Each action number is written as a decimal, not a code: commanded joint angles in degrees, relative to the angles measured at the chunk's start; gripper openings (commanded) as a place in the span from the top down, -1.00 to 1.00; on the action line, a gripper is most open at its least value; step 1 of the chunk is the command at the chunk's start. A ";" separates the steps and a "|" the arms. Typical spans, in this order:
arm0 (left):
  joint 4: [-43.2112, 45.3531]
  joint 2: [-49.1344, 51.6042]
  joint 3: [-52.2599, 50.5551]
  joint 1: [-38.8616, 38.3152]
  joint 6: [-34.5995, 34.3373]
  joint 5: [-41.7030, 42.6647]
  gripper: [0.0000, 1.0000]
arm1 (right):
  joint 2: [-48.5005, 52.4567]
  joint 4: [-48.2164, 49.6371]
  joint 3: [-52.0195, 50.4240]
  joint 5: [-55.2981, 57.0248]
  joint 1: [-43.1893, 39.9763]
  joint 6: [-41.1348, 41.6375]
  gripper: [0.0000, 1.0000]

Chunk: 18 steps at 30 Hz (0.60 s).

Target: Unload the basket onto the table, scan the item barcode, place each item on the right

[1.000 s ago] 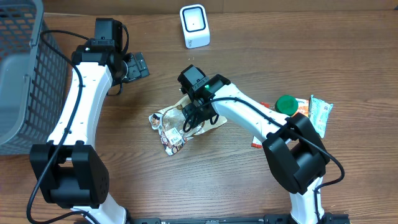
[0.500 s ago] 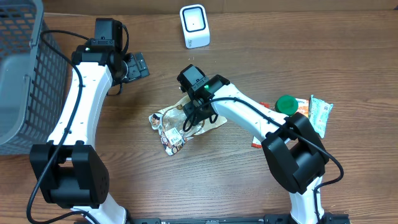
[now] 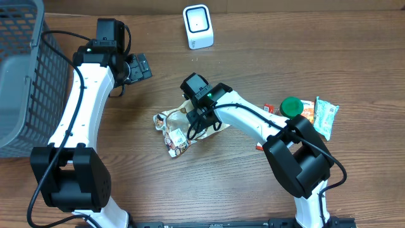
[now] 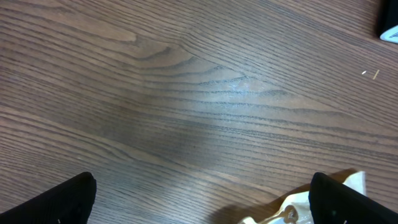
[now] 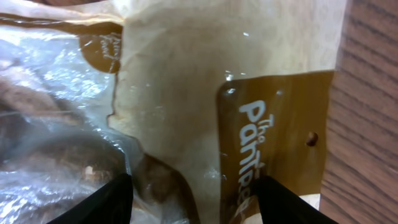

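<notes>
The item, a crinkly tan-and-brown snack bag [image 3: 172,126], lies flat mid-table. My right gripper [image 3: 197,120] is down on its right half. In the right wrist view the two black fingers straddle a bulge of the bag [image 5: 186,81], and the right gripper [image 5: 193,199] is part open around it. A white barcode scanner [image 3: 197,25] stands at the table's far edge. My left gripper [image 3: 140,66] hovers open to the upper left with nothing in it. In its wrist view the left gripper [image 4: 201,199] faces bare wood, with a corner of the bag [image 4: 298,211] at the bottom.
A grey mesh basket [image 3: 25,82] stands at the far left. At the right lie a green-capped item [image 3: 291,106] and a pale green packet [image 3: 326,114], close to the right arm's base.
The right gripper has moved a little down over the bag and narrowed onto it. The bag's right end has bunched under it. The left arm has not moved.
</notes>
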 commanded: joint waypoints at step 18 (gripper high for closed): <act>0.11 -0.96 0.94 -0.15 -0.39 0.26 -1.00 | 0.24 1.90 -4.24 -2.05 0.28 7.93 0.35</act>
